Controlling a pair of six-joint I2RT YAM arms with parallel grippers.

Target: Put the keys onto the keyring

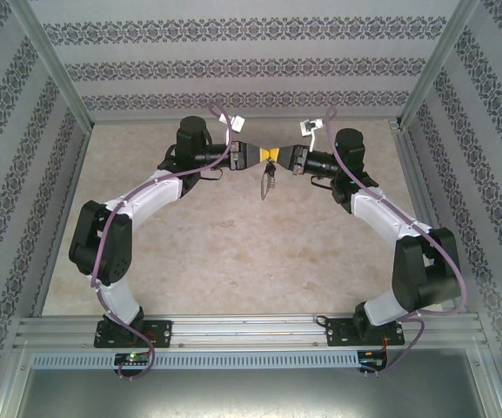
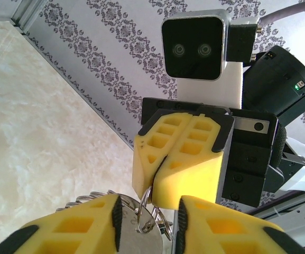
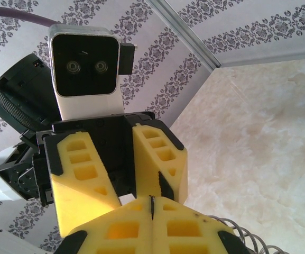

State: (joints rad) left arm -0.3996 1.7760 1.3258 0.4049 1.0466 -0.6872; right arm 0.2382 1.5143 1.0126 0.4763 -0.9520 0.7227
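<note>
Fingertips of the right gripper (image 2: 155, 182) are pressed together on thin wire at the top of the keyring (image 1: 268, 180), which dangles below both grippers, upper centre of the top view. The left gripper (image 2: 148, 228) stands spread around silver metal (image 2: 137, 227) hanging there. Ring likely light, limp, slippery and apt to swing: best pinched on flat metal, close to the other grip.

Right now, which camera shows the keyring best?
The left wrist camera: the keyring hangs close up there, pinched by the right fingers, its metal loops clear. From the top camera it is a tiny dangling loop, too small to make out. The right wrist camera catches just a coiled bit by the bottom edge.
</note>
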